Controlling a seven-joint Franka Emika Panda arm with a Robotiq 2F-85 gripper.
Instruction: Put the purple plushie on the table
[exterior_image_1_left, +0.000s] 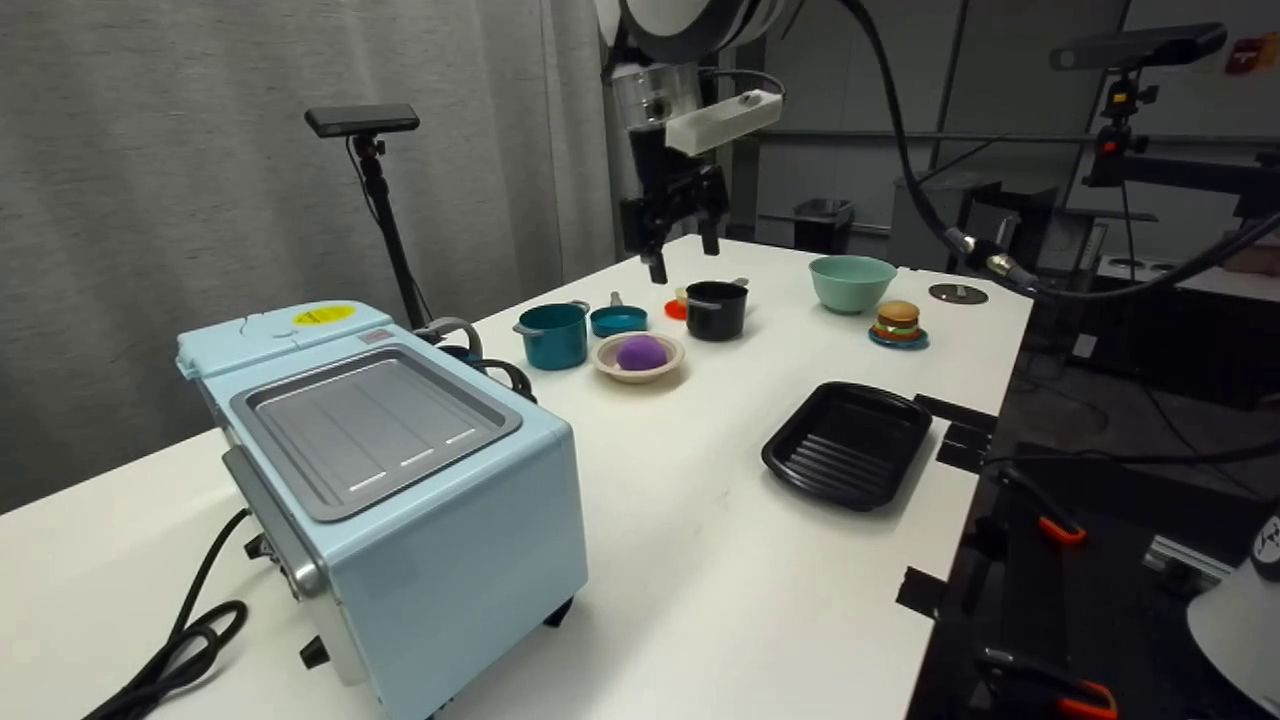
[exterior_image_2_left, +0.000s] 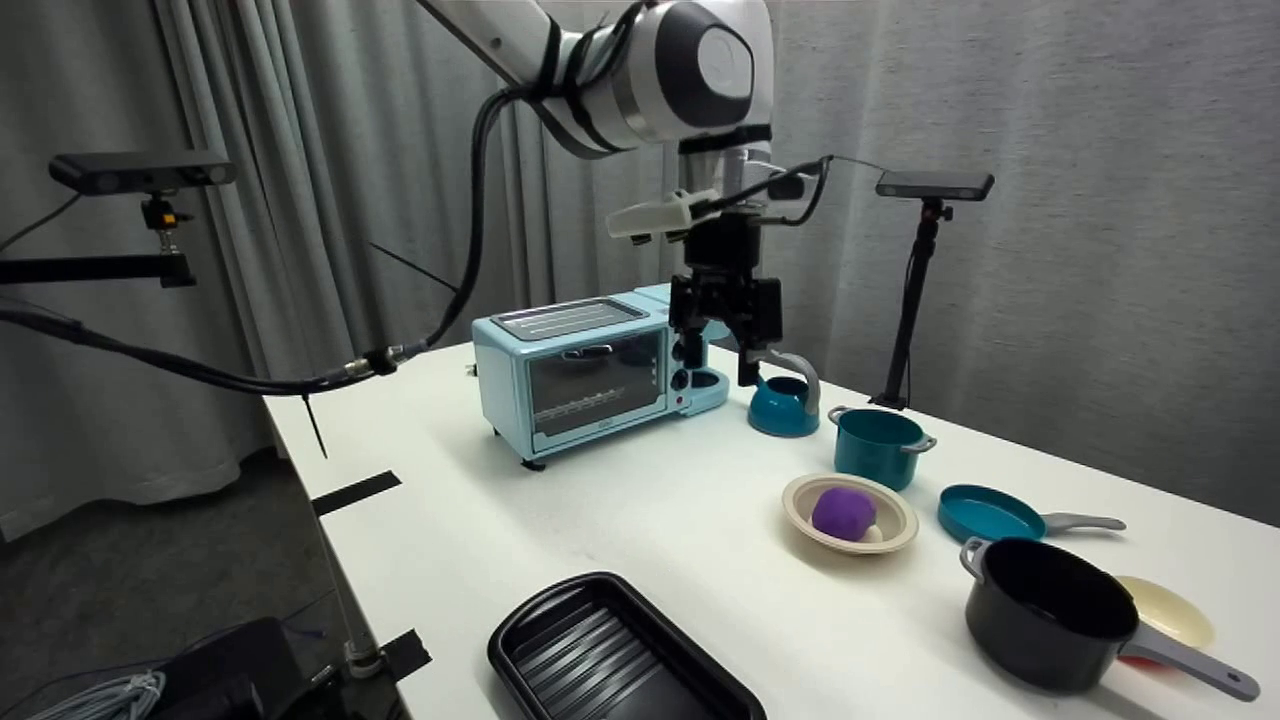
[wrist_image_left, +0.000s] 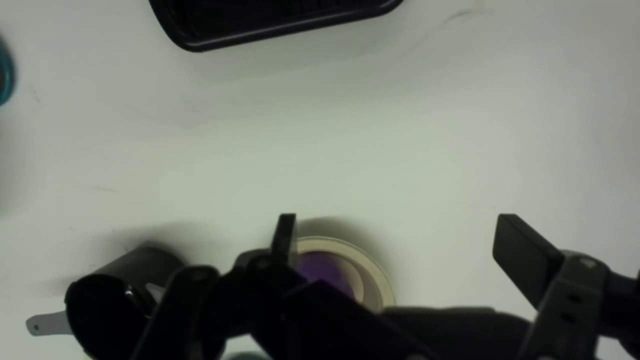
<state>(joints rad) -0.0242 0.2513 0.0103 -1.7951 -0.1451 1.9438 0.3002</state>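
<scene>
In an exterior view, a light-blue oven (exterior_image_2_left: 600, 375) stands on the white surface (exterior_image_2_left: 690, 530) at 10 o'clock from the beige bowl (exterior_image_2_left: 797, 515). A black ridged tray (exterior_image_2_left: 610, 655) lies at 8 o'clock from the bowl, its lower end cut off by the frame. The pincer (exterior_image_2_left: 720, 370) hangs above the surface, between 10 and 11 o'clock in the same view, directed toward 6 o'clock. Pincer state: released. In the wrist view the fingers (wrist_image_left: 525, 260) stand well apart, with white surface visible between the tips. A grey-handled blue kettle (exterior_image_2_left: 783, 412) sits at 11 o'clock. The purple plushie (exterior_image_2_left: 843, 514) rests inside the bowl in both exterior views; a small pale item (exterior_image_2_left: 873, 535) lies just beside it at 4 o'clock. A teal pot (exterior_image_2_left: 875, 460) stands near the bowl at 1 o'clock. A teal pan (exterior_image_2_left: 988, 513) lies at 3 o'clock, handle toward 3 o'clock. A black pot (exterior_image_2_left: 1045, 620) stands upright at 4 o'clock. A pale yellow item (exterior_image_2_left: 1168, 610), partly hidden by it, lies farthest right.
</scene>
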